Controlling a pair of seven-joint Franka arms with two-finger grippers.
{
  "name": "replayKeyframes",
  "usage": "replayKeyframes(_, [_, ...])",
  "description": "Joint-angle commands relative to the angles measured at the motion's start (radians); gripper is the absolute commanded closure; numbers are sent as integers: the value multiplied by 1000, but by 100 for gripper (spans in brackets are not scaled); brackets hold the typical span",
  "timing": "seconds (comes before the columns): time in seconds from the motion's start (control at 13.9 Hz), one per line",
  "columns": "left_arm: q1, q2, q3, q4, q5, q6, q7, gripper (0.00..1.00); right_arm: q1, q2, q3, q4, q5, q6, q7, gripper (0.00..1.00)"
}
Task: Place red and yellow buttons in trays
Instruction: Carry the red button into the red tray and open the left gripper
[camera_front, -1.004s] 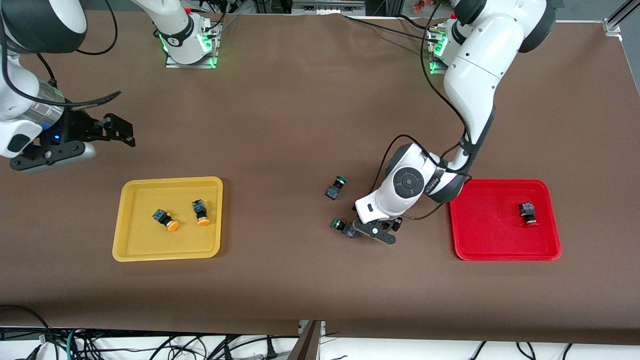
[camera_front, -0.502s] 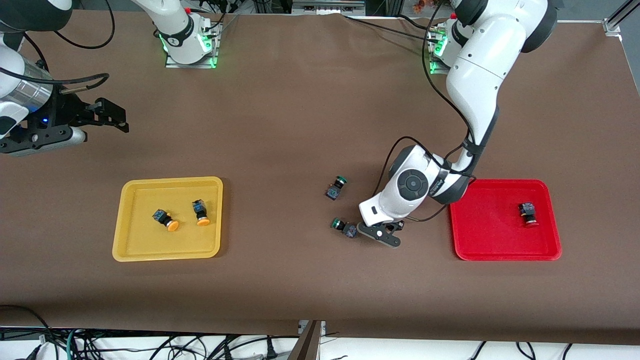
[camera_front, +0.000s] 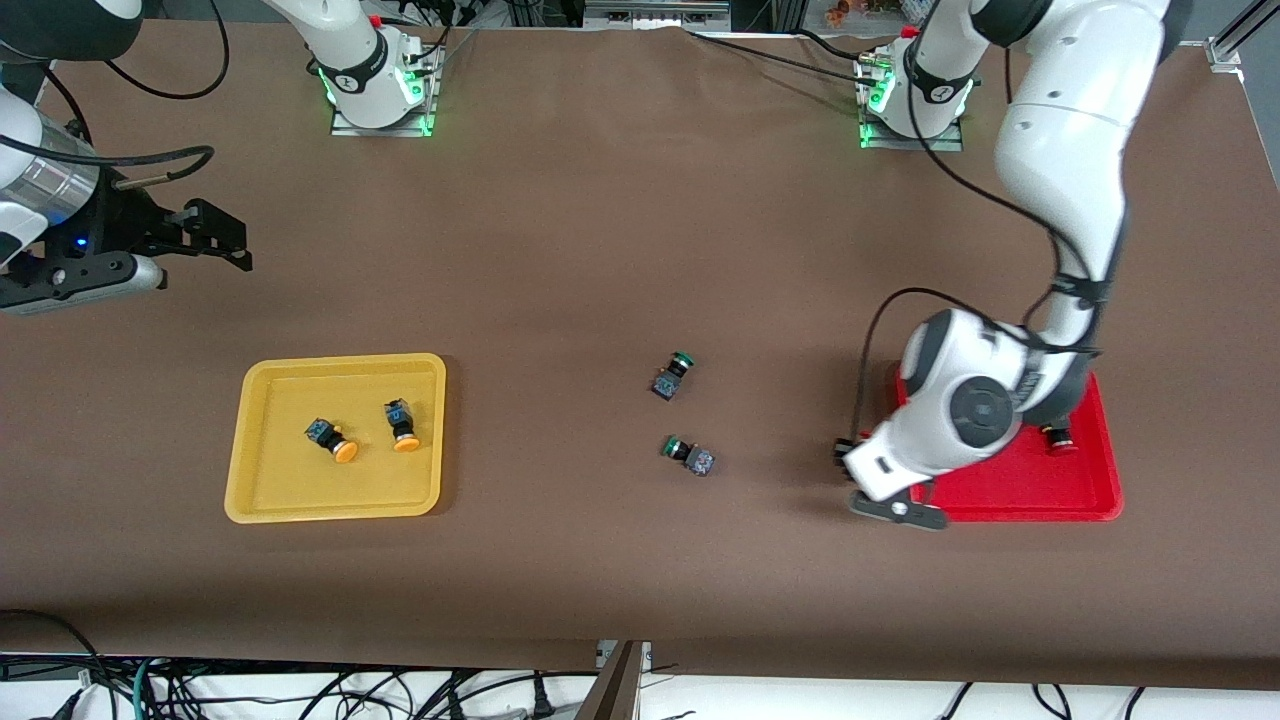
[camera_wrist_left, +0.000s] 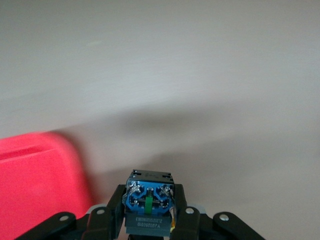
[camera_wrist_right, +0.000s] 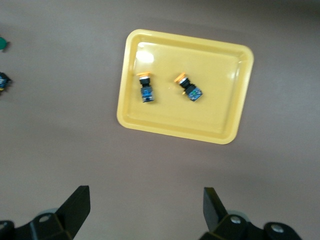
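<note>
My left gripper is shut on a button with a black-and-blue body; its cap is hidden. It hangs over the brown cloth at the edge of the red tray, which also shows in the left wrist view. A red-capped button lies in that tray, partly hidden by the arm. The yellow tray holds two yellow-capped buttons, also in the right wrist view. My right gripper is open and empty, high over the table at the right arm's end.
Two green-capped buttons lie on the brown cloth between the trays. The yellow tray lies below the right wrist camera. The two arm bases stand along the table's edge farthest from the front camera.
My left gripper has carried its button from beside the nearer green-capped button over to the red tray's edge. My right gripper has hardly moved.
</note>
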Motion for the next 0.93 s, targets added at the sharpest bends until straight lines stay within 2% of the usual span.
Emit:
replayKeyframes(0.0, [70,-86,-15,-105,15,-32,-1,100,-9,12,20,38,-49,-7,1,0])
replayKeyframes(0.22, [187,-119,-21,-211,16,-16,6,100,-12,14,20,47,-49,-11,-4,0])
replayKeyframes(0.5, [259,-198,-38,-406,23,142,8,100,-8,14,21,47,-40,-13,15,0])
replayKeyframes(0.86, [308,-188,-37,-438,23,227,23,95,-8,14,23,47,-44,-13,11,0])
